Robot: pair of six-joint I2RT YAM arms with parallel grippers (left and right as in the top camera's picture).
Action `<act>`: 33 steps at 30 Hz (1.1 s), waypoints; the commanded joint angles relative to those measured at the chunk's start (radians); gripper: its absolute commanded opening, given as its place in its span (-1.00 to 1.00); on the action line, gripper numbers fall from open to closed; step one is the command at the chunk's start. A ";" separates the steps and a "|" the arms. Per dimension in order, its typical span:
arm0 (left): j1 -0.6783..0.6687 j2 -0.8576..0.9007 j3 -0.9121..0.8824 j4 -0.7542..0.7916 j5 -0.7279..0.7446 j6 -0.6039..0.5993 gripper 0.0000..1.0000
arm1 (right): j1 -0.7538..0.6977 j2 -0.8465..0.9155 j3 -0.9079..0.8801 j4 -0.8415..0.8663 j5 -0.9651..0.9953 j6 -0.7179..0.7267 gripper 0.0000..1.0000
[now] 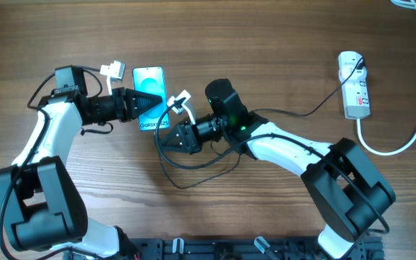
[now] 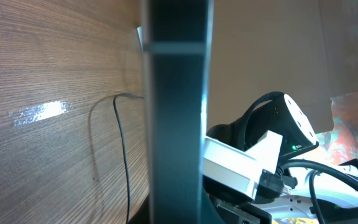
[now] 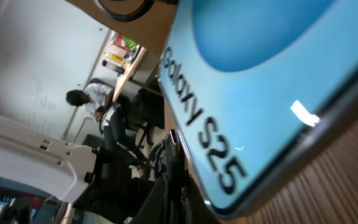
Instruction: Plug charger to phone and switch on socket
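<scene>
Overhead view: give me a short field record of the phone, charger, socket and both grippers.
phone: screen up, left of centre, held above the table
left gripper: shut on phone
right gripper: shut at phone's lower end, apparently on the charger's end; tip hidden
charger: black cable looped on table, running to socket
plugged into phone: cannot tell
socket: far right, clear of both arms; switch position unreadable

The phone [image 3: 272, 74] filled the upper right of the right wrist view, tilted, its light blue screen reading "Galaxy S25" in black, its dark edge close over the wood-grain table [image 3: 328, 193], with a white arm [image 3: 36, 155] at lower left
</scene>
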 commanded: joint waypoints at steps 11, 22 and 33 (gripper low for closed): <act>0.000 -0.009 -0.002 -0.009 0.068 0.016 -0.91 | 0.003 0.021 0.003 0.006 0.035 0.023 -0.91; 0.000 -0.009 -0.002 0.004 0.061 0.024 -0.91 | 0.003 0.021 0.003 0.028 -0.015 0.011 -0.91; 0.000 -0.009 -0.002 0.027 0.056 0.024 -0.92 | 0.003 0.021 0.003 0.027 -0.038 -0.001 -0.91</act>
